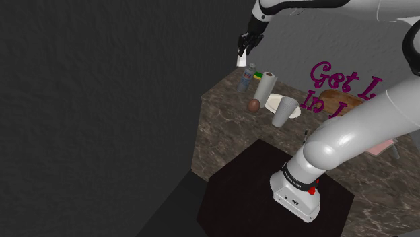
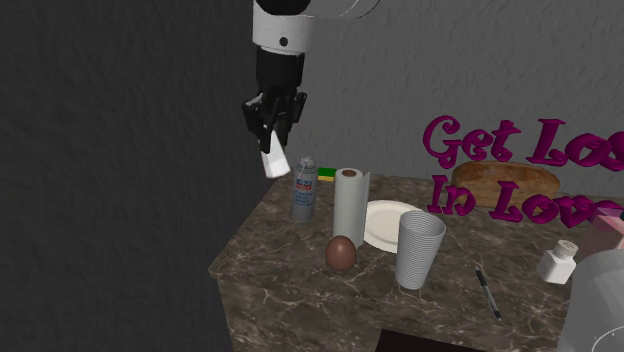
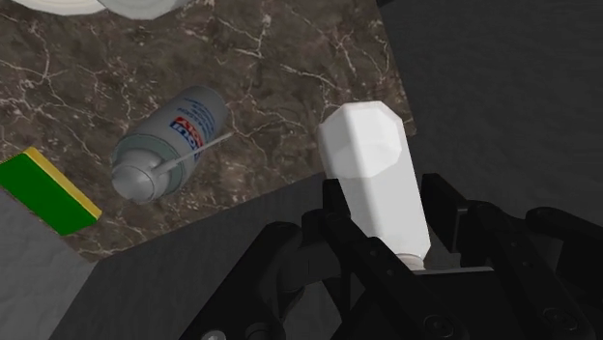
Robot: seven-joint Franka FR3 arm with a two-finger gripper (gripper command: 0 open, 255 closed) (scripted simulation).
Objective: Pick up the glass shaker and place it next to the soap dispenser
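My gripper (image 1: 242, 48) (image 2: 268, 135) (image 3: 387, 208) is shut on a plain white shaker (image 1: 241, 60) (image 2: 273, 163) (image 3: 372, 164), which hangs tilted below the fingers, well above the counter. The soap dispenser (image 1: 248, 77) (image 2: 304, 190) (image 3: 169, 140), a grey-blue can with a red and blue label and a thin straw at its nozzle, stands upright at the far corner of the dark marble counter (image 2: 280, 290). The shaker hangs in the air just beside and above the dispenser, near the counter's edge by the dark wall.
Behind the dispenser lies a green and yellow sponge (image 2: 327, 175) (image 3: 43, 188). Close by stand a paper towel roll (image 2: 349, 210), a white plate (image 2: 385, 225), a brown egg (image 2: 340, 252) and a ribbed cup (image 2: 419, 250). Further off are bread (image 2: 510, 180), a pen (image 2: 487, 292) and a small white bottle (image 2: 556, 262).
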